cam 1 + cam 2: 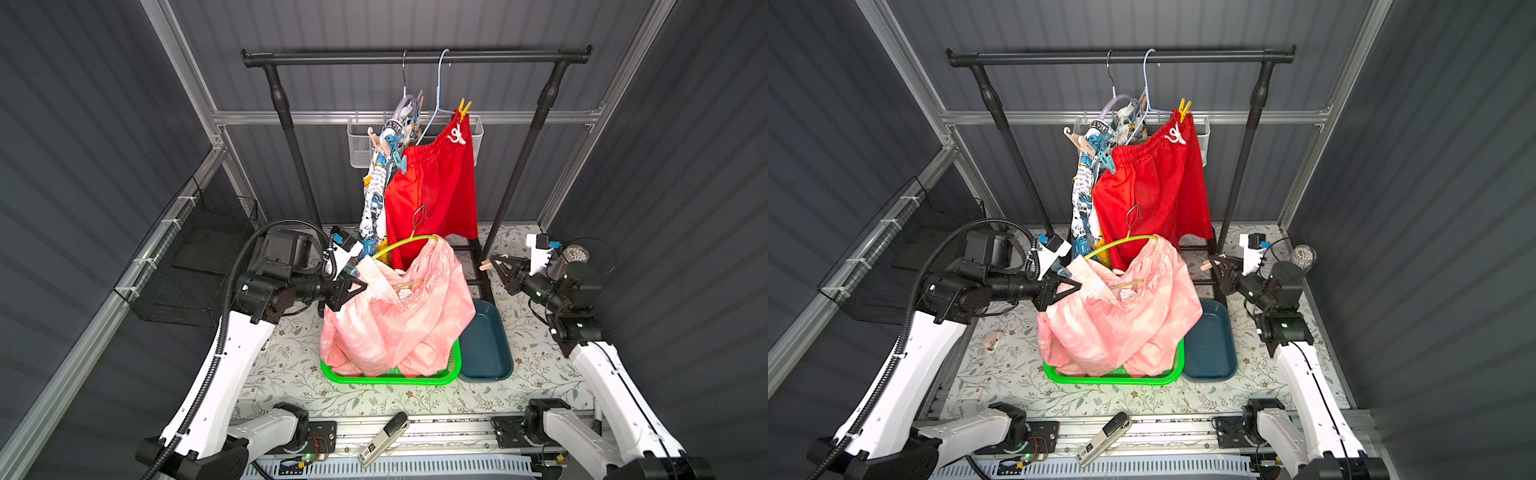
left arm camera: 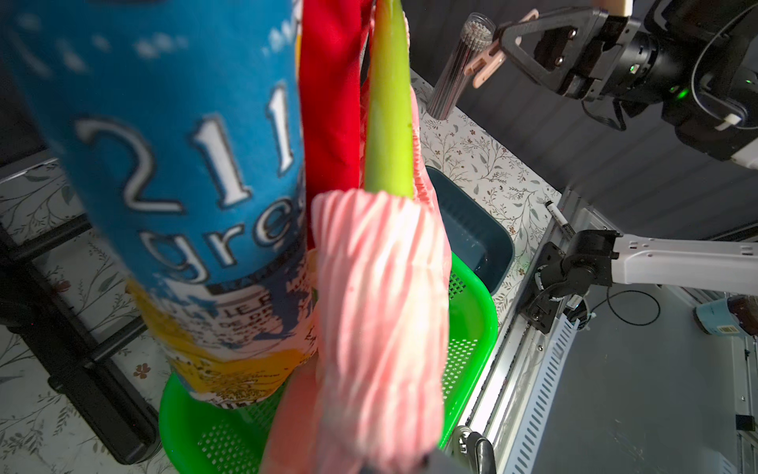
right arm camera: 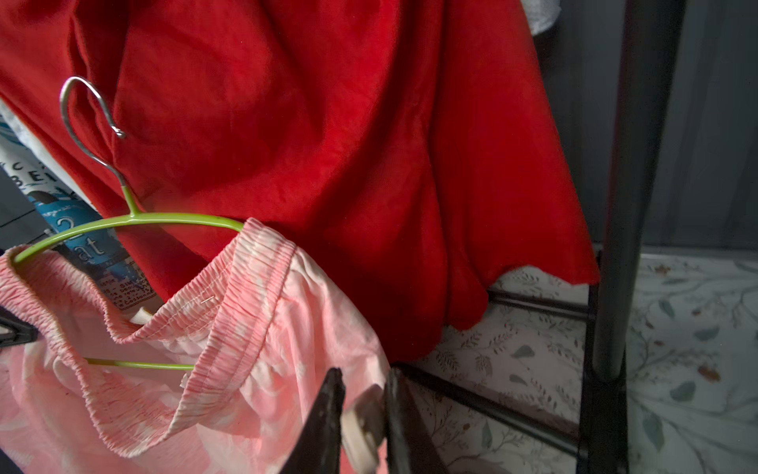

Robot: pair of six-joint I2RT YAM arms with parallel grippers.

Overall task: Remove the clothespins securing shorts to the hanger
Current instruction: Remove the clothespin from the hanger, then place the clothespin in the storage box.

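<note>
On printed shorts (image 2: 184, 164), "21" — right claw (image 1: 494, 261) pinches clothespin (image 1: 484, 264), left claw (image 1: 360, 286) pink shorts (image 1: 399, 324).

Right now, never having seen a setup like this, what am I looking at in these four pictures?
Two white robot arms with pincer grippers work over a floral table. Two pictures look down from above; the other two come from a camera on each wrist. The left gripper pinches the pink shorts, which hang on a green hanger and sag into a green basket beside a blue tray. The right gripper holds a beige clothespin. Behind, red shorts and printed shorts hang on the rail.
</note>
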